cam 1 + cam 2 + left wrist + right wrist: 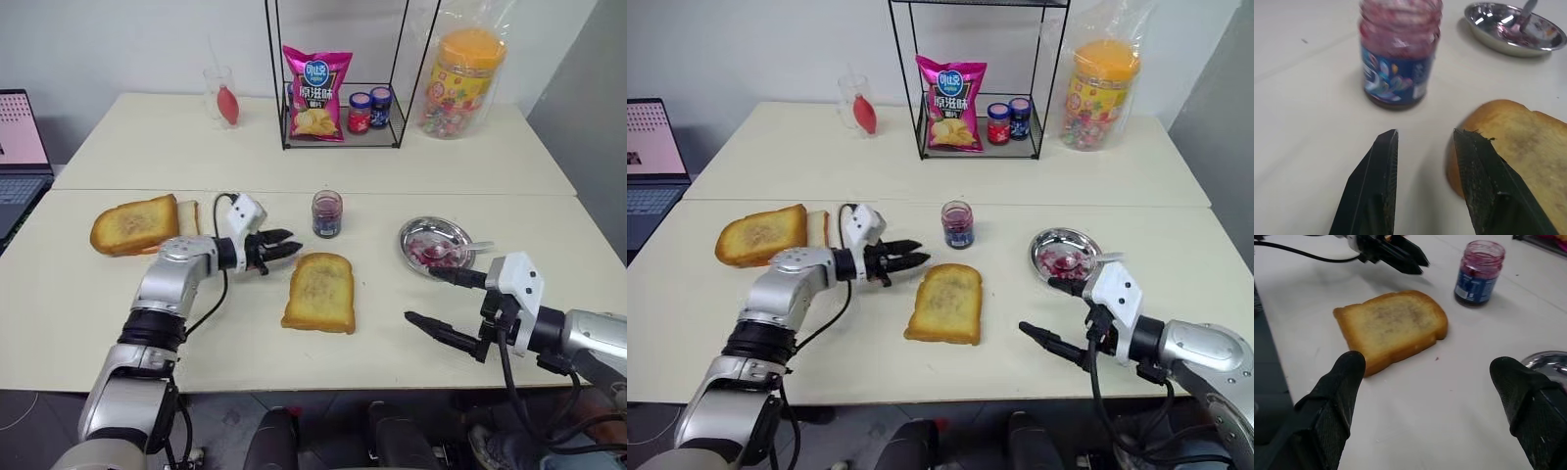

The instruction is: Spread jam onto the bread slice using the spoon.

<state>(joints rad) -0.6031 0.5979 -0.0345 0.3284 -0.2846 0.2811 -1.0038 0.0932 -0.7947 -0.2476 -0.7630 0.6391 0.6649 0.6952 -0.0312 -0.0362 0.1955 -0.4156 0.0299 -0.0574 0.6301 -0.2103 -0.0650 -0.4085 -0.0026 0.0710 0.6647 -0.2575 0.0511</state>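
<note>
Silver arms, black claws, black cables

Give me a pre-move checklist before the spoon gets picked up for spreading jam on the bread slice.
1. Right gripper open, holding nothing: ok.
2. Spoon reachable, lying in the steel dish with its handle over the rim: ok.
3. Jam jar lid off, upright: ok.
4. Bread slice flat on the table, top bare: ok.
5. Left gripper clear of the bread: not ok, one of its fingers sits over the crust edge; contact cannot tell.
6. Jam already on the spoon: ok.
</note>
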